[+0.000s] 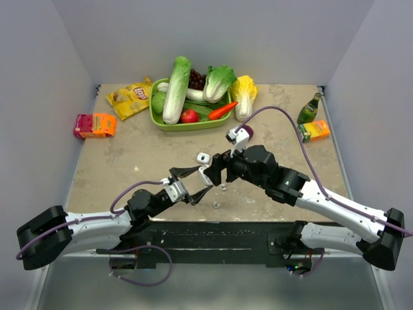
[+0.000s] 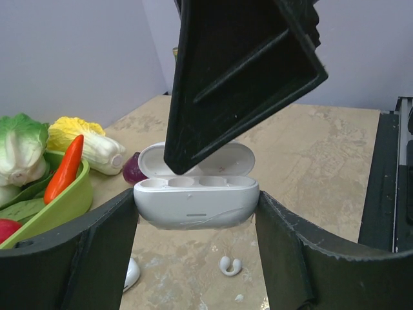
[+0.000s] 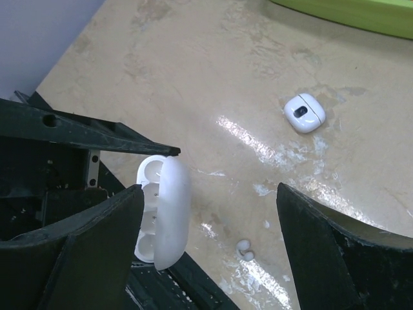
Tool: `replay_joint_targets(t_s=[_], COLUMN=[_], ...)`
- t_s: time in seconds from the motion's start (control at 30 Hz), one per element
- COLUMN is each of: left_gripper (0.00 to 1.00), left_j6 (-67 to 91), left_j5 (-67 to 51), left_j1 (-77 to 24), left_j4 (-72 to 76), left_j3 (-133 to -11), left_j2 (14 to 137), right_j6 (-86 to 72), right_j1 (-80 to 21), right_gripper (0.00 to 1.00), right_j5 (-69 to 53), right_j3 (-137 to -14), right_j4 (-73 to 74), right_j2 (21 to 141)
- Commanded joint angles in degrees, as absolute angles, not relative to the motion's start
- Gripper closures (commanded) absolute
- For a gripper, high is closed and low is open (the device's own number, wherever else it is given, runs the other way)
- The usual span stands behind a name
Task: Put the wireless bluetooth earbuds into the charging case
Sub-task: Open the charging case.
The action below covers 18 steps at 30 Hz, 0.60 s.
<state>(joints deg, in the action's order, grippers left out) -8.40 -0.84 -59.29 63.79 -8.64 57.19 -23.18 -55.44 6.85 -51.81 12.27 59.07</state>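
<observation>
The charging case (image 2: 197, 201) is up off the table (image 1: 122, 168), held level in the left gripper (image 1: 193, 185). That gripper's two black fingers (image 2: 97, 245) press against the case's short ends, so its jaws are clamped on it. The lid stands open at the back and the round wells in the body show empty. Below the case, one earbud (image 2: 230, 265) lies loose on the marbled tabletop, apart from everything. The right wrist view shows the same tiny white piece on the table, just past the case. In the top view a second tiny white speck (image 1: 215, 205) sits nearer the arm bases, too small to make out. The right gripper (image 3: 210, 190) hangs just beside the case with its jaws spread wide and the open lid between them, not yet gripped. One of its fingers comes down in front of the open lid in the left wrist view; whether it touches the lid cannot be told. Farther back on the table lies a small white pod with a dark centre (image 3: 304, 113), by itself. Along the far edge stand a green basket (image 1: 155, 120) heaped with vegetables, a yellow chip bag (image 1: 131, 98), an orange-and-pink carton (image 1: 95, 125) at the left, and a green bottle (image 1: 309, 110) beside a juice box (image 1: 314, 131) at the right.
</observation>
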Motion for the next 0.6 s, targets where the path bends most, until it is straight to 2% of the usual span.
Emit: replay_joint_targets(t_s=[0.0,0.57], left_gripper=[1.0,1.0], left_j6=[-9.05,-9.76], left_j5=[-1.32,-0.7], left_j1=[-59.85,-60.29], left_j4=[68.03,67.59], left_j3=[-9.05,-8.26], left_j2=[55.81,54.23], right_j6=[-23.73,-25.75], right_j1=[-55.28,-53.44], right_gripper=[0.14,0.18], right_j5=[8.43,8.44], right_j3=[-53.0,-50.89], right_j4=[11.95,11.25], right_j2=[59.24,57.04])
